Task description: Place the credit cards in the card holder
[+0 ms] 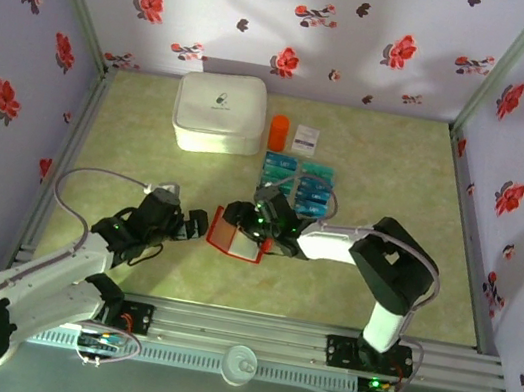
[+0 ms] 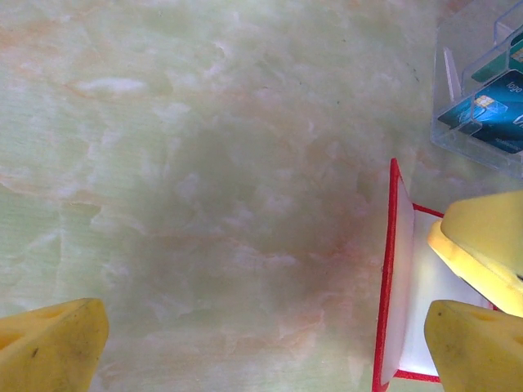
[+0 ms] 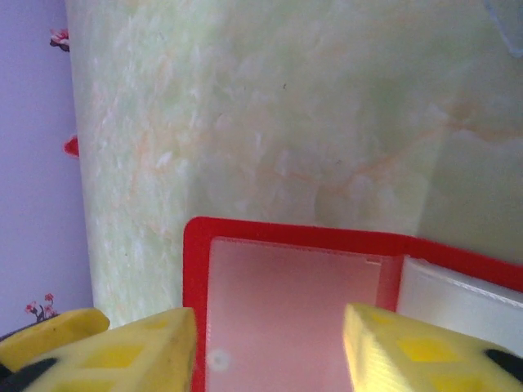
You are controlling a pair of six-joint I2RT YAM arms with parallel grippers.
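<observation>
The red card holder [image 1: 232,233] lies open on the green table, pale clear pockets facing up. My left gripper [image 1: 198,223] is open at its left edge; in the left wrist view the card holder [image 2: 398,269] stands just inside the right fingertip, with the gripper [image 2: 261,351] spread wide over bare table. My right gripper [image 1: 262,225] hovers open over the card holder [image 3: 278,310], its fingers straddling the clear pocket [image 3: 270,351]. Several teal and blue credit cards [image 1: 297,184] lie in clear trays behind the wallet, also seen as cards [image 2: 490,102] at the upper right.
A large white zip case [image 1: 219,112] sits at the back, with an orange cylinder [image 1: 279,130] and a small white packet [image 1: 305,140] beside it. Floral walls enclose the table on three sides. A metal rail runs along the near edge.
</observation>
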